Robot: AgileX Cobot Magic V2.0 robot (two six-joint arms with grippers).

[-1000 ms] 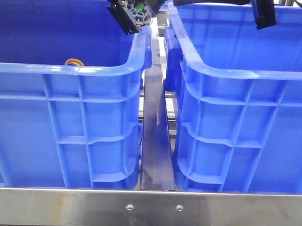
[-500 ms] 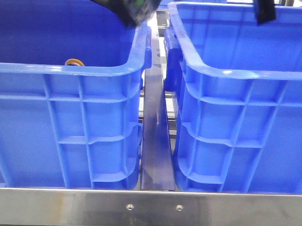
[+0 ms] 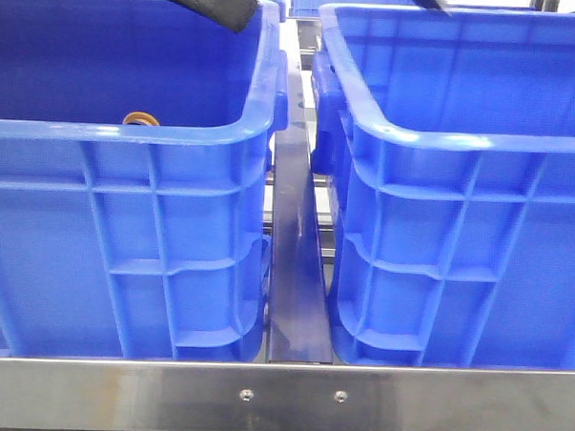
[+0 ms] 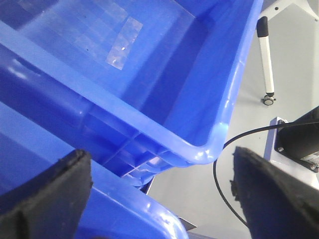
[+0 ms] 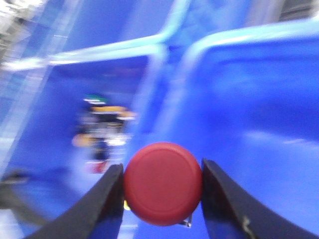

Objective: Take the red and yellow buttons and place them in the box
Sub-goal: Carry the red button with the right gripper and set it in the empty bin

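My right gripper (image 5: 163,175) is shut on the red button (image 5: 163,183), its round cap facing the right wrist camera, held above two blue boxes that look alike. In the front view the left box (image 3: 129,132) and the right box (image 3: 462,142) stand side by side. A yellow-orange cap (image 3: 139,119), apparently the yellow button, peeks over the left box's near rim. My left gripper (image 4: 159,172) is open and empty, its fingers (image 4: 55,189) spread wide over a box rim (image 4: 209,149). The right gripper's tip (image 3: 430,0) and a black finger of the left gripper show in the front view.
A metal rail (image 3: 294,273) runs between the boxes, and a steel bar (image 3: 280,396) crosses the front. One box holds a blurred cluster of small parts (image 5: 102,129). A black cable (image 4: 224,169) and a white stand leg (image 4: 266,59) lie beyond the boxes.
The left arm has swung left and up over the left box. The right gripper has risen almost out of the top of the front view.
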